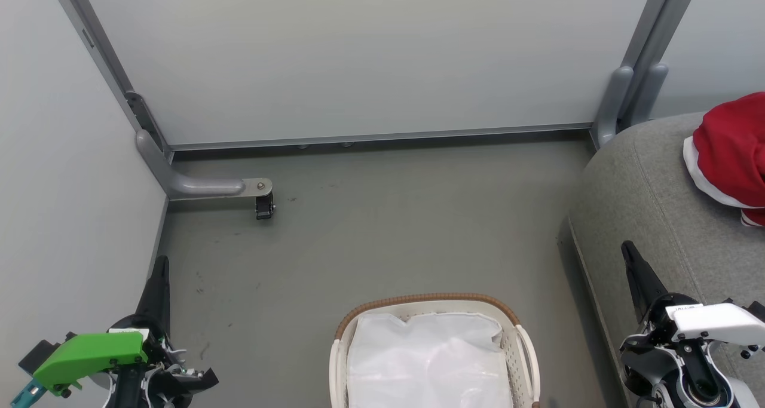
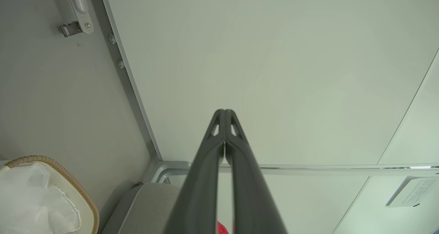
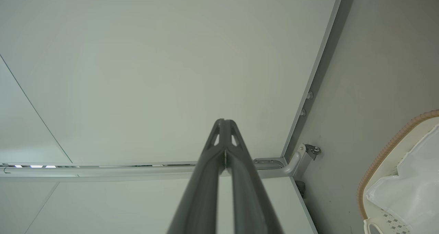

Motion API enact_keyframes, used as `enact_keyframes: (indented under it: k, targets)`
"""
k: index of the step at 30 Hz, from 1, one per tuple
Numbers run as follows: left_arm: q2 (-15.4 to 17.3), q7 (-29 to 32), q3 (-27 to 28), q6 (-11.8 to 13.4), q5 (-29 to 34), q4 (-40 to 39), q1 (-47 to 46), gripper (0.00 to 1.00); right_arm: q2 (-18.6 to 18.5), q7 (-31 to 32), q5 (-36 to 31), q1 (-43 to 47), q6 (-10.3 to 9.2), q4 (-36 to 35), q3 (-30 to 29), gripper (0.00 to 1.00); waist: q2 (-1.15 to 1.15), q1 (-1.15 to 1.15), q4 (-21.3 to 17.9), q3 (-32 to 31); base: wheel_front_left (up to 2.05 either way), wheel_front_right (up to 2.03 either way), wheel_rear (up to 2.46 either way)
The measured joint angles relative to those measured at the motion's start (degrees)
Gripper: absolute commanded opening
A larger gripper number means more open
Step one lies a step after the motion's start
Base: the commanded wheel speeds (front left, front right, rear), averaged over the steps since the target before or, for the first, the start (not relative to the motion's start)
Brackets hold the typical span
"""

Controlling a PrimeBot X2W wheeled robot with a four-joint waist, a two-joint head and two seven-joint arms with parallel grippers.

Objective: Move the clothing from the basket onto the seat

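Grey floor (image 1: 370, 235) lies open; clothing (image 1: 732, 154) sits on the seat (image 1: 645, 217), upper right, above the right gripper (image 1: 630, 257) (pinched closed, like the left gripper (image 1: 160, 267)).

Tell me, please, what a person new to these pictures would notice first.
The bright red clothing with white trim draws the eye first; it lies on the grey seat at the right edge of the head view. Next comes the basket at the bottom centre, holding a white liner and no red fabric in the part that shows. The left end effector and right end effector rest shut at the lower corners.
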Motion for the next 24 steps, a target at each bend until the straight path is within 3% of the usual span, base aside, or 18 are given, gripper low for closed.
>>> enact_keyframes:
  k: [24]
  targets:
    - [0.0, 0.0, 0.0, 0.0, 0.0, 0.0, 0.0, 0.00, 0.0, 0.0, 0.0, 0.0, 0.00, 0.0, 0.0, 0.00, 0.00, 0.00, 0.0, 0.0, 0.00, 0.00, 0.00]
